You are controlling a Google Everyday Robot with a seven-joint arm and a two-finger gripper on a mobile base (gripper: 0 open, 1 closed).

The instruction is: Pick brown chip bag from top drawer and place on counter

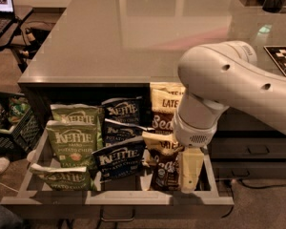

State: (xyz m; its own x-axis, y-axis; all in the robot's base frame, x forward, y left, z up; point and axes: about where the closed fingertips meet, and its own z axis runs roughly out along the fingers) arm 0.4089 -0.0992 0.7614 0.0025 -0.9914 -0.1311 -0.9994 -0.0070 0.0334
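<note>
Brown chip bag (163,171) stands in the top drawer (114,200), right end, not yet lifted — the grasp is in hand. The gripper (190,170) hangs just beside it, arm bent steeply down; the jaws stand wide open. Next comes a sure hold, then a lift to the counter (133,37).

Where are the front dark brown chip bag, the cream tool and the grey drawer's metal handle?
Front dark brown chip bag (165,171): camera view, lower body.
Cream tool (189,176): camera view, tip, inside grey drawer (109,198).
Metal drawer handle (117,218): camera view, bar middle.
</note>
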